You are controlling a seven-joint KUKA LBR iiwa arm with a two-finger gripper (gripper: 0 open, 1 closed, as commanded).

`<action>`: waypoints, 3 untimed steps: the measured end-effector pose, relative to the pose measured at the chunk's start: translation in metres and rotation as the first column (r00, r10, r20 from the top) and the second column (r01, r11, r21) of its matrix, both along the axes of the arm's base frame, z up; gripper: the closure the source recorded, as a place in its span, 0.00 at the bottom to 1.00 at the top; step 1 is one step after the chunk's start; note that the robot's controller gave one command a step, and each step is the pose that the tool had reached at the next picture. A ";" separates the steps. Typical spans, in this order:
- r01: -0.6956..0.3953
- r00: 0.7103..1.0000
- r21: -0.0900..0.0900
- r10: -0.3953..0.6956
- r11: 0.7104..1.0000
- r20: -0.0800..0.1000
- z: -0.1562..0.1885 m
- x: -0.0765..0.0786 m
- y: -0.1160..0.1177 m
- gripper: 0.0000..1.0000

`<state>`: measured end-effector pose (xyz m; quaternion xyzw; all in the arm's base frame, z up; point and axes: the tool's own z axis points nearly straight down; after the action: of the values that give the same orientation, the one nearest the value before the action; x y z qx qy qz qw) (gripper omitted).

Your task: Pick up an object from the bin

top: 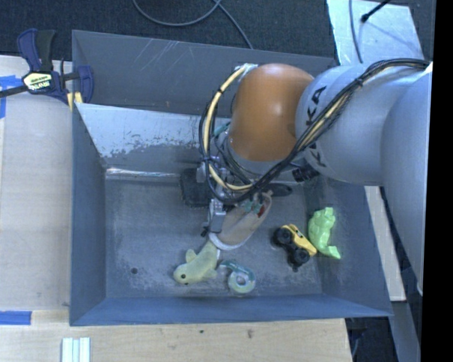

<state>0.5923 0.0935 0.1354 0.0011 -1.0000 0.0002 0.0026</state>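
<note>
My gripper (217, 216) hangs low in the middle of the bin, under the arm's orange cover. Right beside and below it lies a beige oval thing (238, 228) with a pale rim, partly hidden by the gripper. Just in front of that, a pale yellow soft figure (196, 266) rests on the bin floor. A small grey-green ring (241, 281) lies next to the figure, near the front wall. Whether the beige thing is held I cannot make out.
A yellow and black toy vehicle (294, 245) and a light green lumpy thing (324, 232) lie to the right. A dark block (192, 188) sits behind the gripper to the left, near the back wall. The arm and its cables cover the bin's back right.
</note>
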 end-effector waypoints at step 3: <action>-0.276 0.961 0.002 0.276 0.961 0.013 -0.064 0.029 -0.049 0.00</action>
<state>0.6211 0.0449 0.0713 0.1403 -0.9901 -0.0015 -0.0038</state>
